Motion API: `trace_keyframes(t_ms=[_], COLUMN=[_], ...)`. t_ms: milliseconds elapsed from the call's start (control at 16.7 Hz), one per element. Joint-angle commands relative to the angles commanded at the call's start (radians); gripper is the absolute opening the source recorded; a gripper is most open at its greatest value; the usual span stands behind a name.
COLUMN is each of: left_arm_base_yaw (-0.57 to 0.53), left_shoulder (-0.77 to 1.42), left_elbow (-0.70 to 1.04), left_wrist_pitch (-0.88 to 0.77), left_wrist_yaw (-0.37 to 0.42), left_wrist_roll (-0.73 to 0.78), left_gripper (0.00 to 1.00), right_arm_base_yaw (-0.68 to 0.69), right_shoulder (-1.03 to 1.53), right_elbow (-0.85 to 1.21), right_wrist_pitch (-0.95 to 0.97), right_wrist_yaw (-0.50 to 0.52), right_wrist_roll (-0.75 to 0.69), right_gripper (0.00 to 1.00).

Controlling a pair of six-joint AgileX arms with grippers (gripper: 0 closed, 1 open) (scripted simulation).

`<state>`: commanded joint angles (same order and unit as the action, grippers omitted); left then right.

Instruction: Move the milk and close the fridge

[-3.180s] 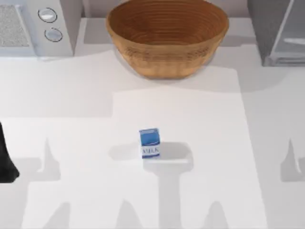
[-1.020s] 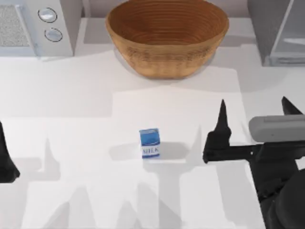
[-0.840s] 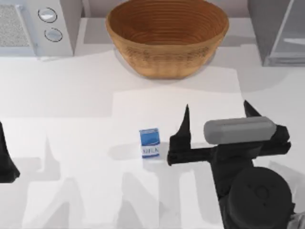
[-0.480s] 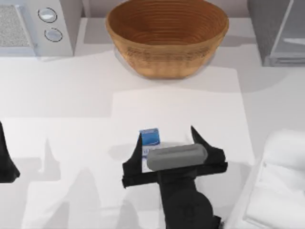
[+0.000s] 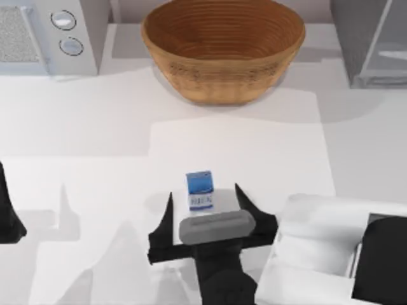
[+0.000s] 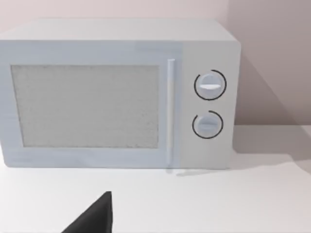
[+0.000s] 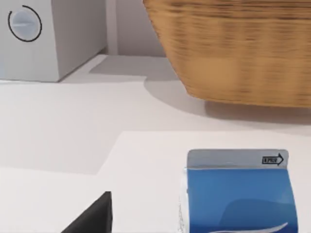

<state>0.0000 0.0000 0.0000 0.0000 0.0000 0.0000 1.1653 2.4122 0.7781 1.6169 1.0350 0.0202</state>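
Observation:
The milk (image 5: 200, 190) stands upright in the middle of the table, a small carton with a blue top and a white lower half; close up, the milk (image 7: 238, 194) shows its blue face. My right gripper (image 5: 203, 193) is open, one finger on each side of the carton and not touching it, the wrist toward the table's front edge. The fridge (image 5: 355, 44) is at the back right, its pale door panel (image 5: 389, 39) beside the grey side. My left gripper (image 5: 7, 213) is parked at the left edge, open, one dark finger (image 6: 92, 219) in the left wrist view.
A big woven basket (image 5: 222, 51) sits at the back centre, just behind the milk as the basket (image 7: 233, 53) in the right wrist view. A white microwave (image 5: 38, 32) with two knobs fills the back left; the microwave (image 6: 116, 97) faces the left wrist.
My right arm came in from the right side and swung left across the table. Its open fingers now straddle the milk. The milk and the left arm have not moved.

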Motion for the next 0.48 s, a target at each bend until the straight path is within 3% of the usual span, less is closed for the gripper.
trace_keyframes(t_ms=[480], left_arm_base_yaw=[0.0], left_shoulder=[0.0], left_elbow=[0.0], left_wrist_pitch=[0.0], left_wrist_yaw=[0.0], left_wrist_roll=[0.0], left_gripper=[1.0], right_arm_base_yaw=[-0.081], right_shoulder=[0.018], right_elbow=[0.083], right_wrist_pitch=[-0.062], right_wrist_yaw=[-0.081], right_wrist_roll=[-0.003], right_gripper=[1.0])
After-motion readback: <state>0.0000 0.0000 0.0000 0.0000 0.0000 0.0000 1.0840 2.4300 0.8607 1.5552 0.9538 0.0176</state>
